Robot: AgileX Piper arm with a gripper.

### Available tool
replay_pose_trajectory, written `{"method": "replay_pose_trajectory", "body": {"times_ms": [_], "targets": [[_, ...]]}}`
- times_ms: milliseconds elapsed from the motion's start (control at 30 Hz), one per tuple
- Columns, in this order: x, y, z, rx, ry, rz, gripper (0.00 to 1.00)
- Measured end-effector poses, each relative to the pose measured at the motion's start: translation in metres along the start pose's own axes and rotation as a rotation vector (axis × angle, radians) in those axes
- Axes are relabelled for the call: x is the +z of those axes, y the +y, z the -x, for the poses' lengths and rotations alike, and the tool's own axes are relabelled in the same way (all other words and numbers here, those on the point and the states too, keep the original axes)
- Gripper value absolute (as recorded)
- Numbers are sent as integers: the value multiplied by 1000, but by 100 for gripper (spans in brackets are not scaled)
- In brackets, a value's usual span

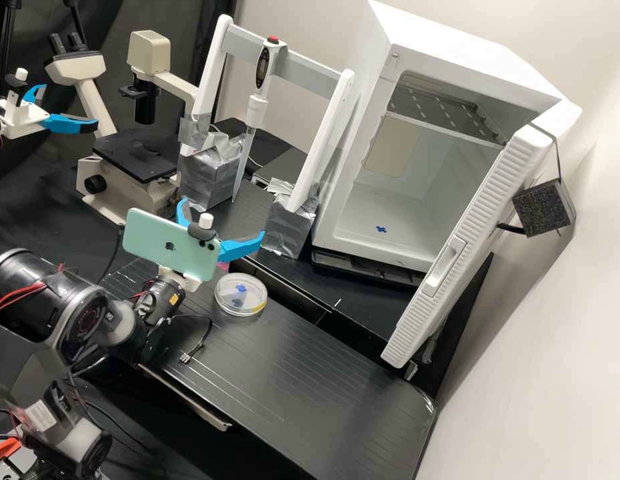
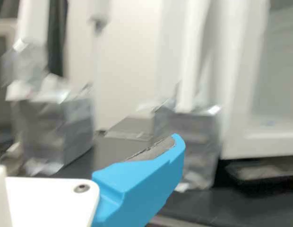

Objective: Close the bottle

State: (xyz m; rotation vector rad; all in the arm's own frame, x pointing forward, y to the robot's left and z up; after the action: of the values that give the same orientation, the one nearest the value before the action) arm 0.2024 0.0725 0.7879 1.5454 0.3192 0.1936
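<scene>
In the high view, at five o'clock from the white, blue-fingered gripper [image 1: 223, 217], spread wide and empty, lies the shallow, round, clear dish [image 1: 238, 301], probably light, stiff and slippery, best pinched gently across its side wall.

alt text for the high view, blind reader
A grey robot arm holds its gripper, blue fingers spread, over a black lab bench near a clear round dish. Behind are a microscope, a pipette in a white frame, and a white cabinet with its door open.
</scene>
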Motion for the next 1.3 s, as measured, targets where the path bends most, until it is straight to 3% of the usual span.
{"method": "replay_pose_trajectory", "body": {"times_ms": [200, 367, 700, 867, 900, 1300], "targets": [[-2, -19, 12, -93, 10, 29, 100], [4, -33, 15, -160, -25, 39, 100], [15, -28, 14, -138, -82, 40, 100], [13, -22, 17, -118, -67, 38, 100], [13, -22, 17, -117, -66, 35, 0], [13, -22, 17, -119, -64, 36, 0]]}}
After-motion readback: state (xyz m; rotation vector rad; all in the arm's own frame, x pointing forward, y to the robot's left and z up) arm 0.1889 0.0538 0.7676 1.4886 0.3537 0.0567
